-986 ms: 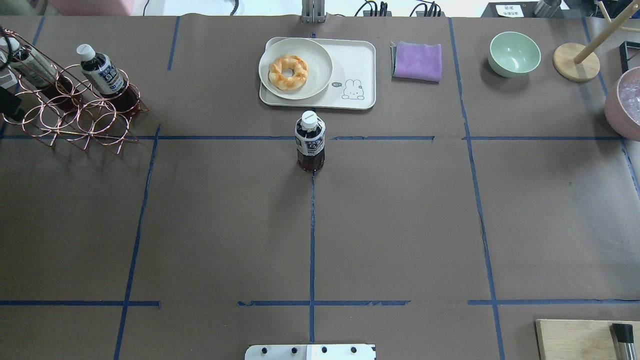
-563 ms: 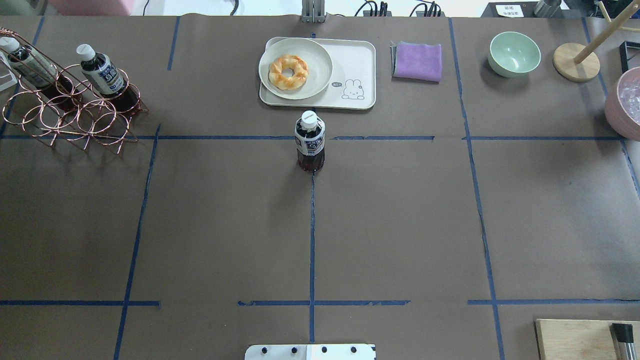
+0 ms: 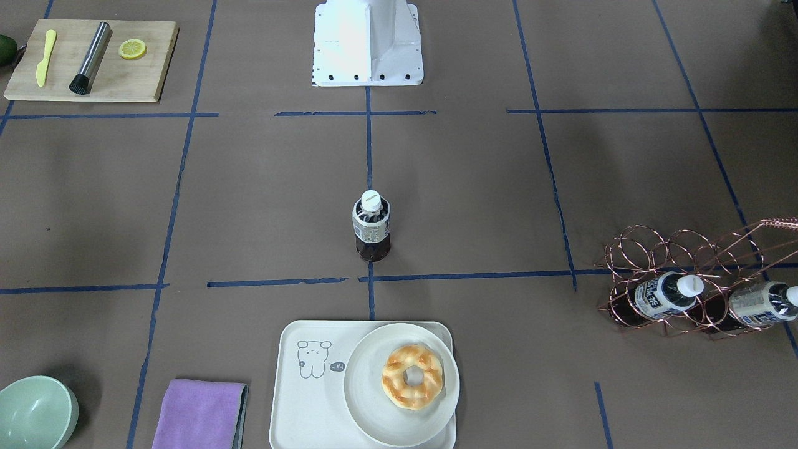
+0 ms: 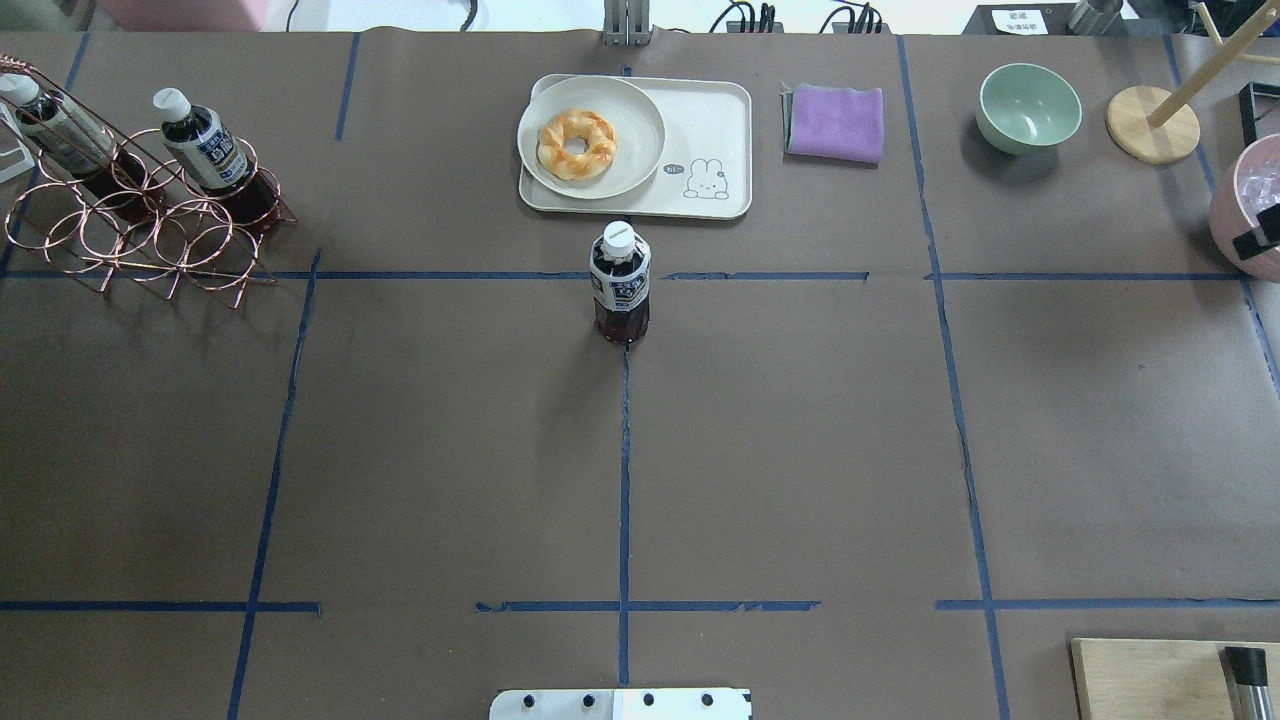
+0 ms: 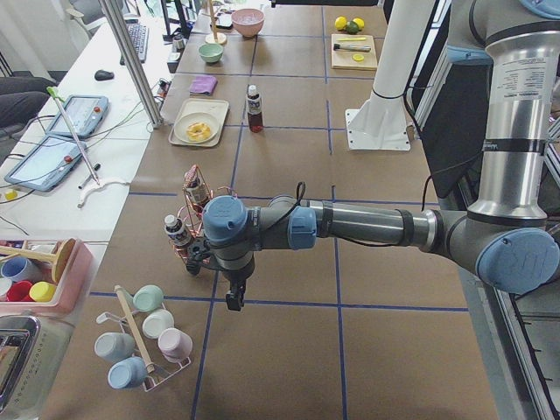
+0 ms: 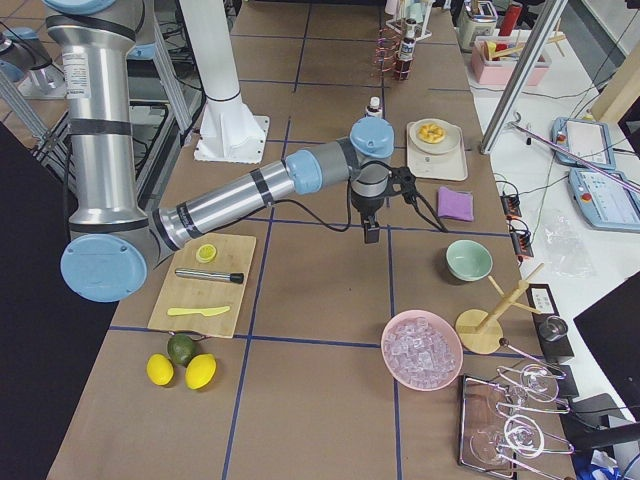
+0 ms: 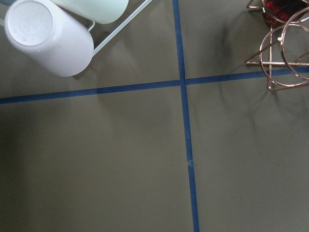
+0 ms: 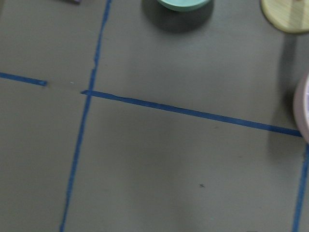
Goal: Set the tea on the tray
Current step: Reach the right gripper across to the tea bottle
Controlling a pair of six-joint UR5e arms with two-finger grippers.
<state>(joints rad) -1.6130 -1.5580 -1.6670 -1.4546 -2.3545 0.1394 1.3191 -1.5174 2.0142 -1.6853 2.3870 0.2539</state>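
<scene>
The tea [image 4: 620, 285] stands upright at the table's middle, just in front of the tray; it also shows in the front view [image 3: 371, 227]. The tray [image 4: 712, 125] is off-white with a cartoon drawing and lies at the far edge [image 3: 305, 399]. My left gripper [image 5: 232, 300] hangs over the table beside the copper rack, far from the tea; I cannot tell whether it is open or shut. My right gripper [image 6: 371, 236] hangs over the table's right part, and only a sliver of it shows overhead [image 4: 1256, 241]; its state cannot be told. Neither wrist view shows fingers.
A round plate [image 4: 640, 120] with a donut fills the tray's left half. A copper wire rack [image 4: 150, 225] at the far left holds two more bottles. A purple cloth [image 4: 835, 122], green bowl [image 4: 1028, 105], pink ice bowl [image 4: 1250, 195] and cutting board [image 3: 90, 59] stand around.
A dark part at the overhead view's left edge has left the view. A black-and-white part has come in at the right edge by the pink bowl. The tea has not moved.
</scene>
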